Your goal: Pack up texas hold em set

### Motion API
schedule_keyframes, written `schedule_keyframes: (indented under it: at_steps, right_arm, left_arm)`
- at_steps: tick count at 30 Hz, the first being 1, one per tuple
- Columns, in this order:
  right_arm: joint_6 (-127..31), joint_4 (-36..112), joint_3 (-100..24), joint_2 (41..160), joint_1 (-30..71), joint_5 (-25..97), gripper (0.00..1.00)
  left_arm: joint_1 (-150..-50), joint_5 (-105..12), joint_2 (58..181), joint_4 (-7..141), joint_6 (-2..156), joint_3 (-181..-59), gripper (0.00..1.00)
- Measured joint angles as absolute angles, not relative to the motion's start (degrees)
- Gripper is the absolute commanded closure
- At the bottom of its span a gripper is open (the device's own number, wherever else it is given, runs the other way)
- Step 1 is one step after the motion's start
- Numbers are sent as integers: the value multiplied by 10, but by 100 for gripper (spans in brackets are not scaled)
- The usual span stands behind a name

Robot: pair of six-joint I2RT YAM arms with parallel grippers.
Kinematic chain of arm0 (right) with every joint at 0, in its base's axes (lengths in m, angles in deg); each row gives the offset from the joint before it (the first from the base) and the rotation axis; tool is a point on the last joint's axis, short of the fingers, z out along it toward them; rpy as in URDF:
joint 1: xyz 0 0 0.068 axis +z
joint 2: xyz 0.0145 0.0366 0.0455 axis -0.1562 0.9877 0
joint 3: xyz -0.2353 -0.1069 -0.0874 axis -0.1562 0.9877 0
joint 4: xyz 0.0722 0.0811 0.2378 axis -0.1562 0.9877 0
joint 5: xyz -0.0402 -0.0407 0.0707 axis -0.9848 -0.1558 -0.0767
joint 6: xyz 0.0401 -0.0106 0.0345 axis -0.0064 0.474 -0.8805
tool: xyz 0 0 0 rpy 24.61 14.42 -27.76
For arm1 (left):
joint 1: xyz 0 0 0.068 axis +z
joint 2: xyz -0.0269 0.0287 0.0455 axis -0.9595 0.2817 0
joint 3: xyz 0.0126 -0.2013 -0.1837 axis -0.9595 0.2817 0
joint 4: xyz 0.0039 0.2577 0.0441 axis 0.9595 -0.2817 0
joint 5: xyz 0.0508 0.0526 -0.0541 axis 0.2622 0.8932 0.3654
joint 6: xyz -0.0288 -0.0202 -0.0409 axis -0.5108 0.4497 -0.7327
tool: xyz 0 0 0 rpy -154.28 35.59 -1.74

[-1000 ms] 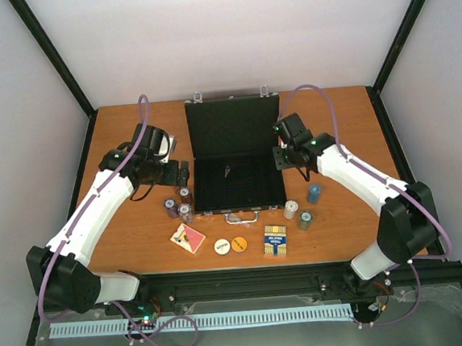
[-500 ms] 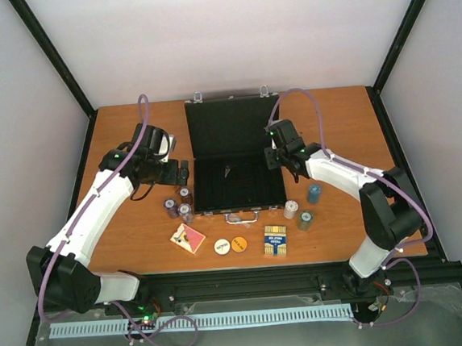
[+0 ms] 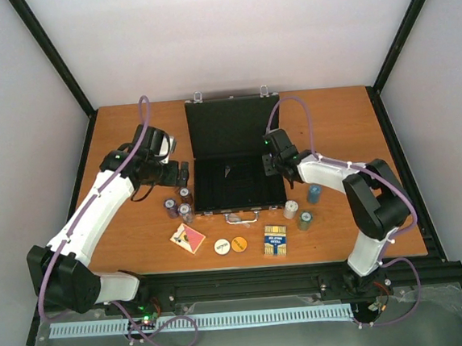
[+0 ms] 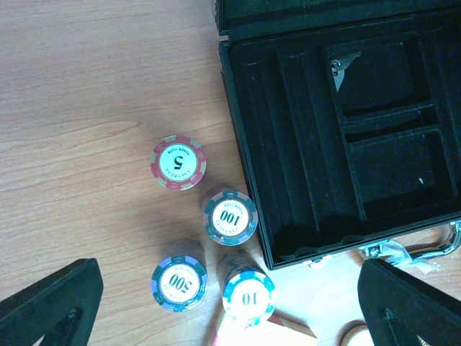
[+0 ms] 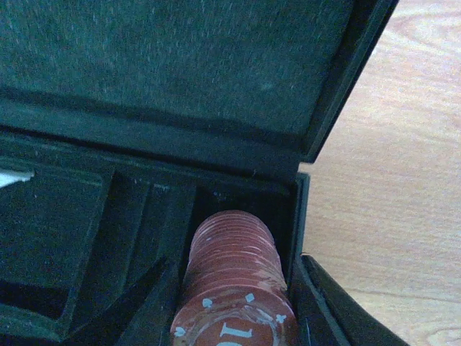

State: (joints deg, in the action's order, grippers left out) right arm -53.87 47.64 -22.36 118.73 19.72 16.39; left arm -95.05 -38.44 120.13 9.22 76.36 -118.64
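Four chip stacks stand upright and close together on the table (image 3: pixel 340 123) at the left of the set: a red stack (image 4: pixel 178 161) marked 5, a green stack (image 4: pixel 230 216) marked 100 just beside the left wall of the black case (image 4: pixel 302 158), a purple stack (image 4: pixel 179 282) marked 500 and a light-blue stack (image 4: pixel 248 295) marked 10. The left claw (image 3: pixel 181 174) hangs above this group, its fingers (image 4: pixel 50 306) spread wide apart with nothing between them. Near the front edge lie a red card deck (image 3: pixel 187 238), a white disc (image 3: pixel 221 245) and an orange disc (image 3: pixel 239 243), the two discs just beside each other. The case sits open in the middle of the table, its lid (image 3: pixel 233 124) tilted back toward the far side and its silver handle (image 3: pixel 241 217) toward the arms. Its black-lined tray (image 4: pixel 389 166) has long grooves along the sides and two square pockets in the middle. Right of the discs lies a blue-and-yellow card deck (image 3: pixel 276 240). The right claw (image 3: pixel 275 163) is over the tray's right edge, clamped on a reddish-brown stack (image 5: pixel 234 274) of chips turned on its side, a finger against each flank. That stack lines up with the rightmost groove, close to the right wall near the hinge; whether it rests on the lining I cannot tell. Right of the case stand a white stack (image 3: pixel 290 209), a greenish stack (image 3: pixel 305 220) and a blue stack (image 3: pixel 314 192).
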Motion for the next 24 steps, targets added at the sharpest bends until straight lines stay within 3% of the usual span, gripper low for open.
schedule_keyframes:
  at_steps: [2,5,10,15,24]
  right_arm:
    - [-543,471,-215,1189,201,165,49]
    - [-551,472,-204,1191,209,163,43]
    - [-567,501,-190,1186,227,153,19]
    - [-582,536,-189,1144,245,149,9]
    - [-608,693,-258,1077,245,130,3]
  left_arm:
    - [-950,-385,1201,93,763,-1184,0]
    - [-950,-384,1201,94,764,-1181,0]
    - [-950,-384,1202,95,763,-1173,0]
    - [-950,-385,1202,96,763,-1161,0]
    - [-950,-385,1203,99,763,-1155,0]
